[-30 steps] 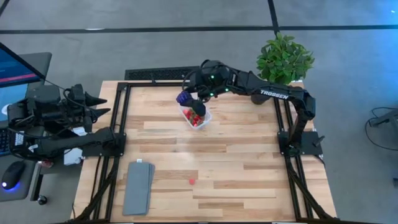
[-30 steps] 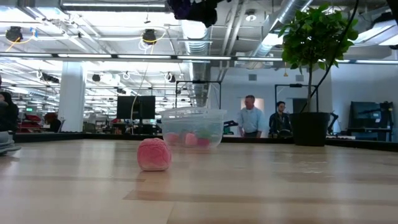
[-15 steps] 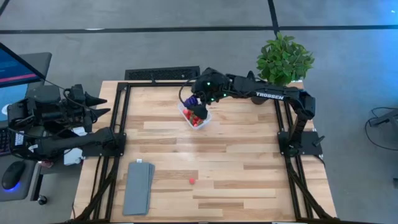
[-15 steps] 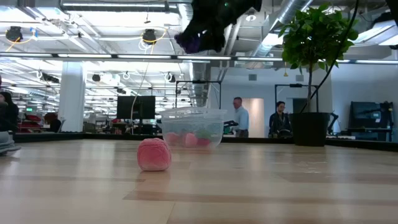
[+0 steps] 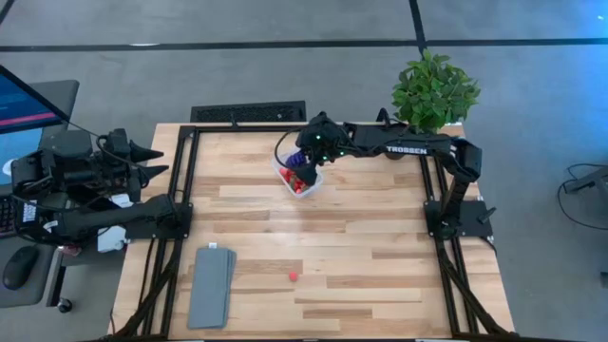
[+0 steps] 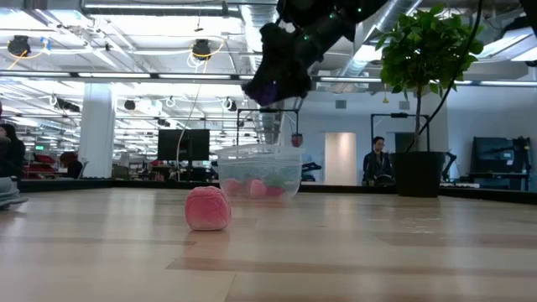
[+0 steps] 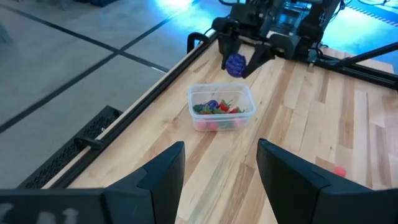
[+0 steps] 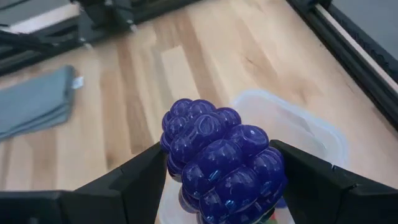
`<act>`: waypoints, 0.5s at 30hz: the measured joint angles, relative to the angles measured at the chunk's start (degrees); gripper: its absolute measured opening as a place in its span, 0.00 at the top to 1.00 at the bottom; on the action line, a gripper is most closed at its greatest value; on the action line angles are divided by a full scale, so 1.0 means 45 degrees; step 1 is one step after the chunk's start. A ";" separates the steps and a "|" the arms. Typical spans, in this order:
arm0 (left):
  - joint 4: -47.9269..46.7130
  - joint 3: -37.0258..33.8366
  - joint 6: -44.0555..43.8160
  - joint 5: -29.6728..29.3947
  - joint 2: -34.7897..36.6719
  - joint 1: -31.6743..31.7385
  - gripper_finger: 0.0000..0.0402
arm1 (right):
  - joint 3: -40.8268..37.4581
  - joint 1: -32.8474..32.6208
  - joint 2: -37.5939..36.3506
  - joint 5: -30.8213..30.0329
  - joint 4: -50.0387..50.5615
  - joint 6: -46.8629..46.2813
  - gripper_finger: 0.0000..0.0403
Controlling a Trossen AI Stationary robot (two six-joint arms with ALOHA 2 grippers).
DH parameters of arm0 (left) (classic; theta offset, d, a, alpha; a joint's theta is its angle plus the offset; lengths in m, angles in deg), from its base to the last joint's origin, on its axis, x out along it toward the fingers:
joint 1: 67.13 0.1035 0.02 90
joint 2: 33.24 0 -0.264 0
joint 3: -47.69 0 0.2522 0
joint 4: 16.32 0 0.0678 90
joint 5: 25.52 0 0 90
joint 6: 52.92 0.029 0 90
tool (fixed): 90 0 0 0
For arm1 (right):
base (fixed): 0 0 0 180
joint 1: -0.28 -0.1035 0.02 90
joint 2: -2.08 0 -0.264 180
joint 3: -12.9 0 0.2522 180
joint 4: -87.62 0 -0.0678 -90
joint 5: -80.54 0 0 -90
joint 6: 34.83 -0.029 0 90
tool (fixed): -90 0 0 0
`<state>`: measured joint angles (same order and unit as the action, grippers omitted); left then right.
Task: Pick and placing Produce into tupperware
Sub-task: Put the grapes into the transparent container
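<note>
From above, the right hand (image 5: 302,158) reaches over the far middle of the desk (image 5: 361,237), pinching a purple grape cluster (image 5: 296,156) just above the clear tub (image 5: 298,177), which already holds red and green pieces; one small pink piece (image 5: 293,276) lies alone well nearer, and a grey slab (image 5: 211,285) sits at the near left. The left hand (image 5: 152,161) waits off the desk's left edge. At desk level, the grapes (image 6: 262,91) hang in the right hand (image 6: 273,84) over the tub (image 6: 259,172), clear of its rim, with the pink piece (image 6: 207,208) in front. From the left wrist, that arm's own fingers (image 7: 163,171) stand spread and empty, and the tub (image 7: 221,106) shows beyond with the grapes (image 7: 235,64) above its far side. From the right wrist, the fingers (image 8: 134,176) press on both sides of the grapes (image 8: 223,159), the tub's rim (image 8: 305,127) beneath. The step seems to be the drop; next the hand should probably lower a little, centre over the tub and let go.
</note>
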<state>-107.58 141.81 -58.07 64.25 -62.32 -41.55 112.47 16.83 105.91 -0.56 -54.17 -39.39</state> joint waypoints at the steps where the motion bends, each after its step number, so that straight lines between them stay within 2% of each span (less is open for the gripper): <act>1: 0.0015 -0.0003 0.0000 0.0000 0.0000 0.0001 0.53 | -0.0036 0.0016 0.0004 -0.0114 -0.0023 0.0000 0.25; 10: 0.0255 -0.0004 0.0000 0.0015 0.0000 -0.0004 0.53 | -0.0822 -0.0004 0.0135 -0.0775 -0.1631 -0.0450 0.25; 15: 0.0255 -0.0005 0.0000 0.0010 0.0000 0.0001 0.53 | -0.0835 -0.0022 0.0322 -0.1359 -0.1779 -0.0573 0.25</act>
<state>-106.43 141.79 -58.07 64.29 -62.32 -41.54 108.71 16.73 107.36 -6.67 -62.18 -41.97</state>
